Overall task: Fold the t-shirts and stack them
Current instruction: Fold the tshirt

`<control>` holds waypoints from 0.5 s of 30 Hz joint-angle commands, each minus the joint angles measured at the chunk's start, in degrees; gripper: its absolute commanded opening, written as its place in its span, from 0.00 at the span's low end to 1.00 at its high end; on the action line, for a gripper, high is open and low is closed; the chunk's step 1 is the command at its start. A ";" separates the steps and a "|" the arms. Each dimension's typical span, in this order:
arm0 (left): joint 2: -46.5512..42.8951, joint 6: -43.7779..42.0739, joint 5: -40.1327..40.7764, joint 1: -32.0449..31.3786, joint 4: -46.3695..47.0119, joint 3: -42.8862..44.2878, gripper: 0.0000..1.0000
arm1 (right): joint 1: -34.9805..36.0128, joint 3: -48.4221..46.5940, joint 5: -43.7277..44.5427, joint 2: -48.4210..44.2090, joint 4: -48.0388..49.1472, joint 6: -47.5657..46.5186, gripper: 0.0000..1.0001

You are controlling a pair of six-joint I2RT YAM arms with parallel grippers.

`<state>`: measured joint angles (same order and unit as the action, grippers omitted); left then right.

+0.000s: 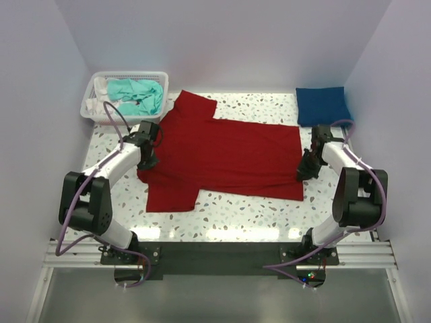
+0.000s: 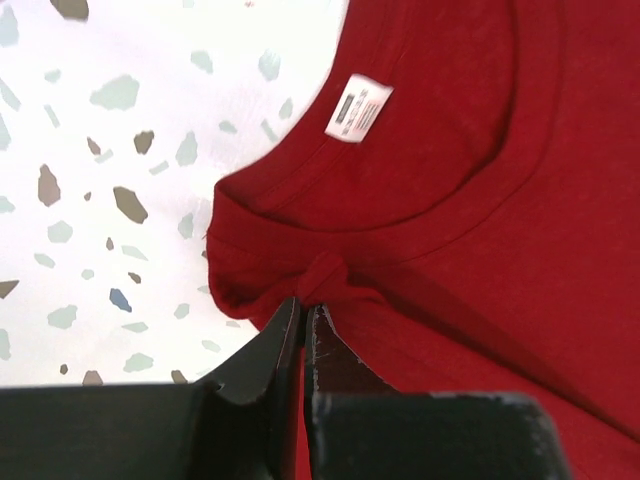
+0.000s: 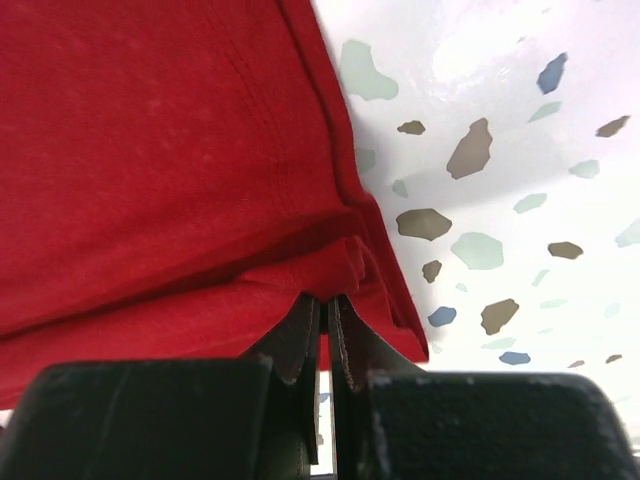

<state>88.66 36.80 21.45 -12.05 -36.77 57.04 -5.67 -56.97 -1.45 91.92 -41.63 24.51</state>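
Observation:
A deep red t-shirt (image 1: 222, 151) lies spread across the middle of the table, its neck end toward the left. My left gripper (image 1: 149, 160) is shut on a pinch of red cloth just below the collar; the left wrist view shows the collar (image 2: 400, 215) with its white label (image 2: 358, 105). My right gripper (image 1: 304, 169) is shut on the folded hem (image 3: 355, 255) at the shirt's right edge. A folded royal blue t-shirt (image 1: 322, 105) rests at the back right. A teal t-shirt (image 1: 138, 94) is bunched in the basket (image 1: 91, 108).
The white mesh basket stands at the back left corner and also holds a bit of white cloth (image 1: 101, 86). White walls close in the table on three sides. Speckled tabletop (image 1: 242, 212) shows in front of the red shirt.

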 commanded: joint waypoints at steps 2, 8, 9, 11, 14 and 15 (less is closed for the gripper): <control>-2.71 -1.20 2.28 0.54 -1.28 3.96 0.00 | -0.04 -4.20 2.77 -3.33 -1.35 0.80 0.00; 0.54 -1.90 2.19 0.54 1.34 5.19 0.00 | -0.04 -6.22 2.68 -0.61 -0.74 0.89 0.00; 0.98 -1.90 1.93 0.63 1.88 5.02 0.00 | -0.04 -6.31 2.68 -0.25 -0.39 0.97 0.00; 2.65 -2.08 1.93 0.63 3.72 4.84 0.00 | -0.04 -6.05 2.77 0.97 0.40 1.06 0.00; 5.29 -2.52 1.93 0.63 5.82 4.84 0.01 | -0.04 -5.52 3.21 2.99 1.54 1.06 0.00; 5.90 -2.69 1.93 0.63 6.53 4.75 0.01 | -0.04 -5.26 3.39 3.35 1.90 0.98 0.01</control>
<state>92.77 35.83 21.56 -12.01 -34.37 60.34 -5.65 -61.28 -0.69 93.73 -41.60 24.88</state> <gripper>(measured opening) 0.057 0.023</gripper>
